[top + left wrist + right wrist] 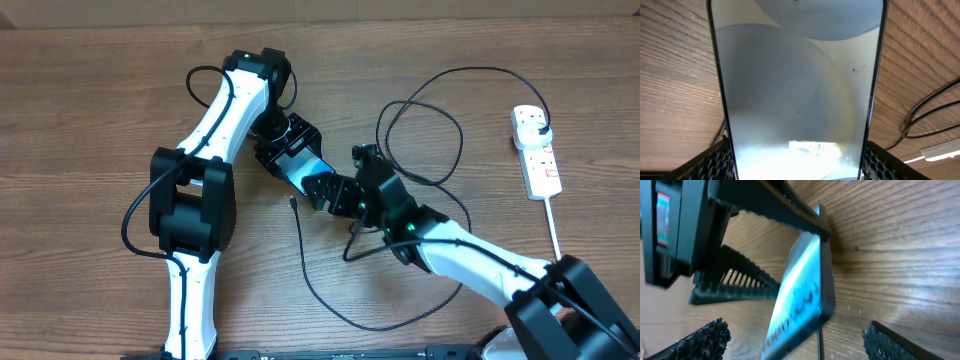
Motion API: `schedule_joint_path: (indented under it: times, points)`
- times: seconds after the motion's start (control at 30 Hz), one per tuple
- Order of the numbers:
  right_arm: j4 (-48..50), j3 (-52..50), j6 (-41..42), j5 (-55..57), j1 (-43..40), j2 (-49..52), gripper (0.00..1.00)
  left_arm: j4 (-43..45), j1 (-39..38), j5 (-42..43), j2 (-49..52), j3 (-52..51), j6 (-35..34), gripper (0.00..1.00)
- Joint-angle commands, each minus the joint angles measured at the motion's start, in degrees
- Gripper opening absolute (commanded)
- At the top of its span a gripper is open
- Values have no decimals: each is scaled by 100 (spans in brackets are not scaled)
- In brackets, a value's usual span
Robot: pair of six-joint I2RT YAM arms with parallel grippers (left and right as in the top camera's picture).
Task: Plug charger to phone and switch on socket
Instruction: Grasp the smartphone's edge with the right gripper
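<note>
Left gripper is clamping the phone by its long edges. Right gripper is hanging wide open at the phone's end, gripping nothing, and the charger is lying looped nearby, plug sitting in the socket.

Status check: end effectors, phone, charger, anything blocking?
Left end effector shut on phone. Right end effector open, at phone's end. Charger connector loose on table, not plugged in. No obstruction seen.
</note>
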Motion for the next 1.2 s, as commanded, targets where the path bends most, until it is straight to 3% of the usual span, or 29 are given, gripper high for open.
schedule_joint_path:
  times: [0.0, 0.77, 1.17]
  points:
    - [-90, 435, -76, 146, 28, 243, 87, 39, -39, 11, -57, 26, -142, 4]
    - [-428, 960, 575, 400, -317, 1078, 69, 354, -326, -210, -59, 26, -562, 4]
    - [-372, 964, 964, 205, -317, 1132, 52, 498, -365, -450, -59, 26, -960, 4]
